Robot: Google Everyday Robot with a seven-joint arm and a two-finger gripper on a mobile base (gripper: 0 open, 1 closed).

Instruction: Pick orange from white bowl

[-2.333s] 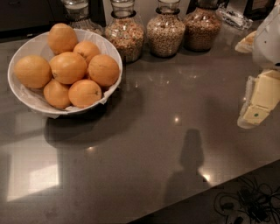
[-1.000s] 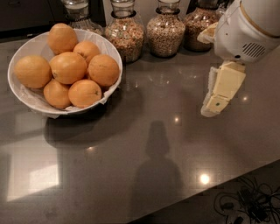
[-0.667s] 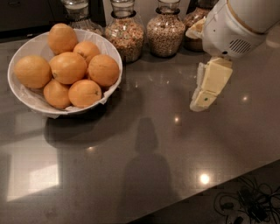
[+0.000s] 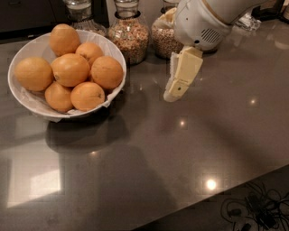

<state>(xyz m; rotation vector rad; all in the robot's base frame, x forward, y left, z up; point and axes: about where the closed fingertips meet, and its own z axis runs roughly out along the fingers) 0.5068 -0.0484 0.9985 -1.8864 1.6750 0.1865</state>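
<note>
Grey countertop [image 4: 135,180], white bowl [image 4: 28,100] near left edge, claw [image 4: 173,94] over bare middle

Glass jars lined along the back of a dark, glossy counter [image 4: 149,153].
A grain jar [image 4: 129,32] full of mixed brown grains stands upright at the rear. A second grain jar [image 4: 160,38] just right of it is partly hidden by the gripper [image 4: 174,92], which hangs over the counter in front of them. A third jar [image 4: 80,12] stands further left, its contents unclear. Dark cables [image 4: 253,212] lie beyond the counter's near edge, lower right.
</note>
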